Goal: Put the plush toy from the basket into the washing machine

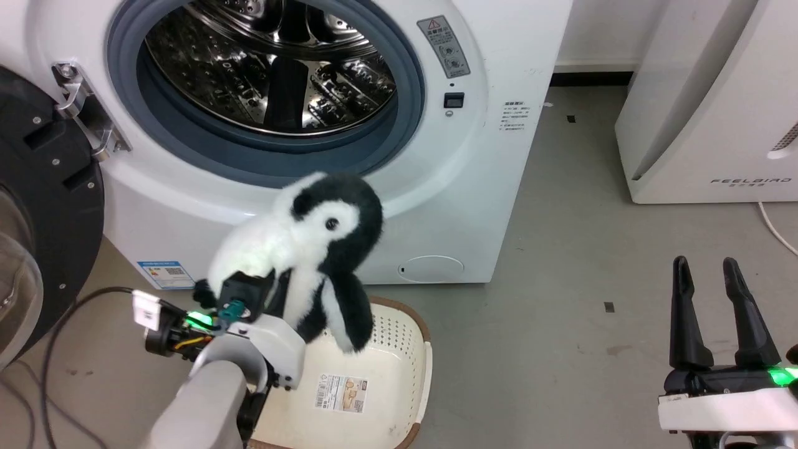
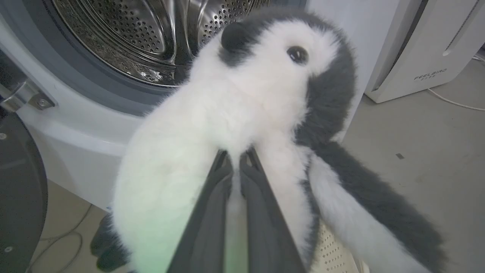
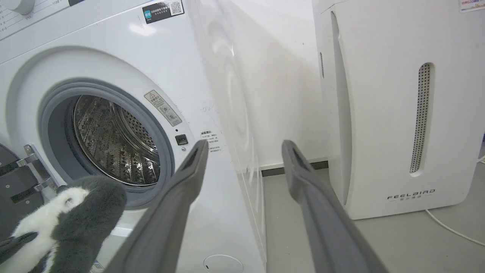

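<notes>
Door (image 1: 43, 187): black-framed glass, swung wide at the far left, leaving the opening free
Left gripper (image 2: 235, 161): clenched on the plush toy, its two dark fingers almost meeting around a fold of white belly fur
Plush toy (image 1: 312, 231): lifted out of the basket and held upright in front of the machine's lower front, with its head about level with the bottom of the grey gasket and one black flipper dangling over the basket's far rim
Washing machine (image 1: 449, 206): mouth open; the visible part of the steel drum (image 1: 274, 68) holds nothing
Basket (image 1: 399, 362): on the floor just below the toy, with only its label sticker on the inner bottom
White appliance (image 1: 704, 112): stands to the right of the machine and has no part in the job
Right gripper (image 1: 706, 265): low at the right, fingers spread, holding nothing, well apart from the toy
Done: pick-up and lift out of the basket
Left to do: raise the toy over the gasket lip, carry it into the drum and let go — roughly half remains
</notes>
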